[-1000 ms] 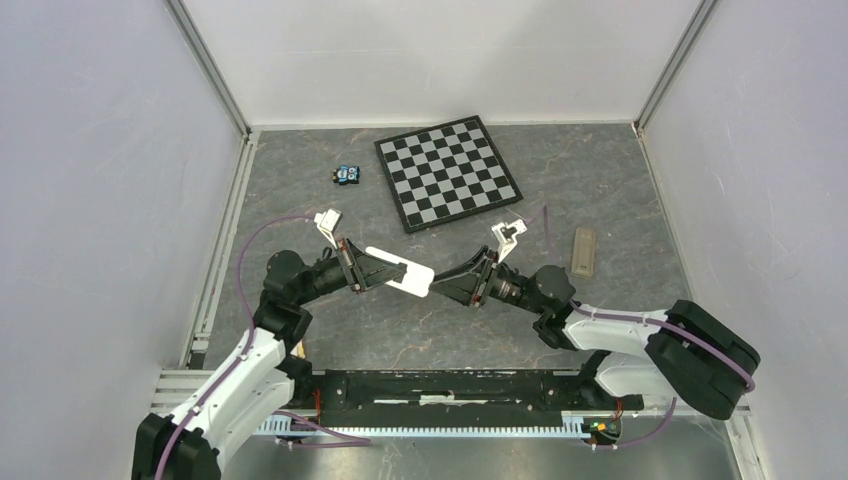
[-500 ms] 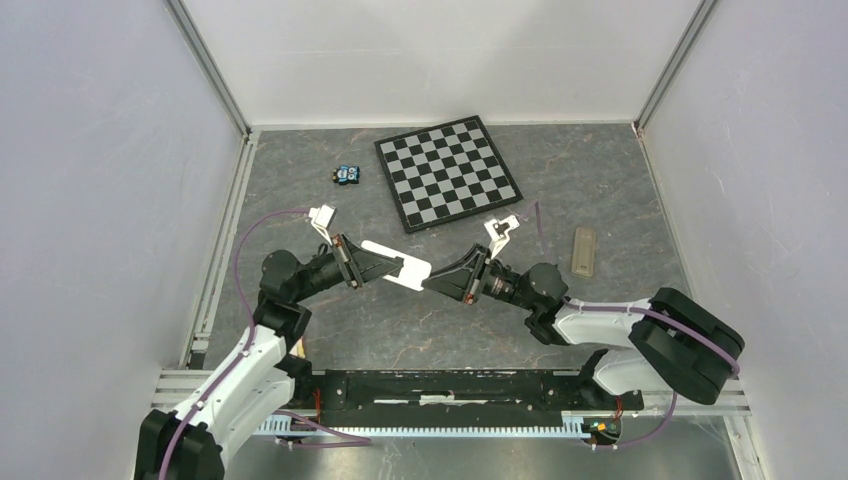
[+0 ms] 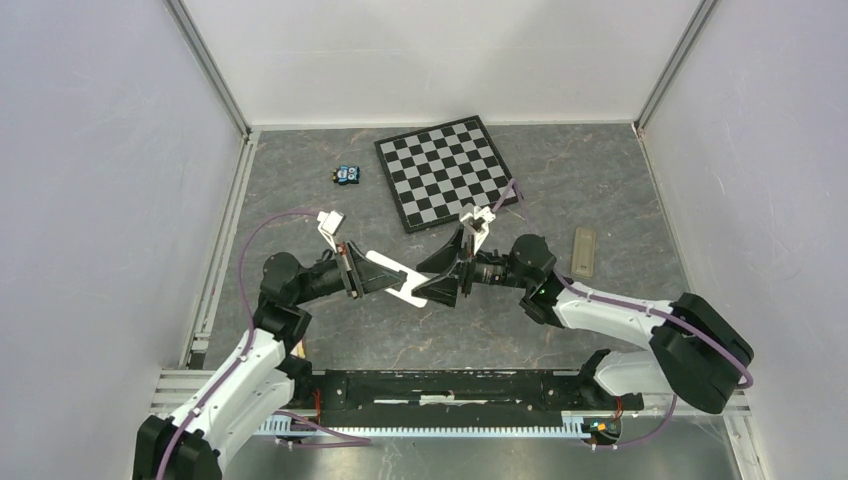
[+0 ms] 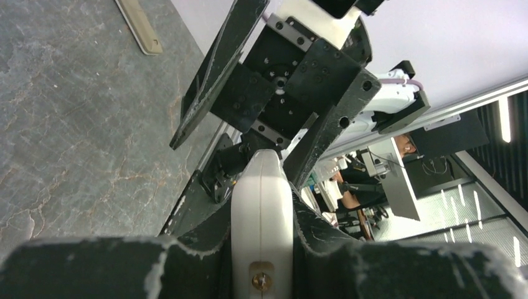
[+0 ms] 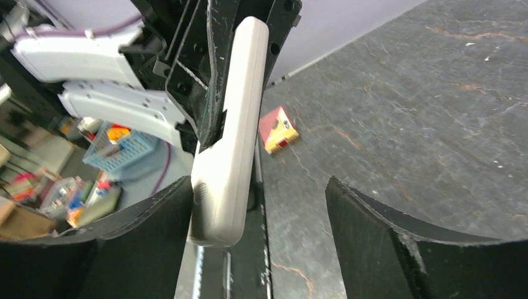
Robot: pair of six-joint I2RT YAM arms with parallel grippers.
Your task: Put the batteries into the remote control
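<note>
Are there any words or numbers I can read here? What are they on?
No words or numbers can be read anywhere.
The remote: only plain white shows, no writing.
The chessboard: just squares, no letters or numbers.
The small blue thing: any marks are too small to read.
The clutter behind the arms in the wrist views: too blurred to read.

Plain white slab pinched in left gripper, tip between right gripper's spread fingers, checkerboard just beyond right gripper, small blue object beyond left gripper.
</note>
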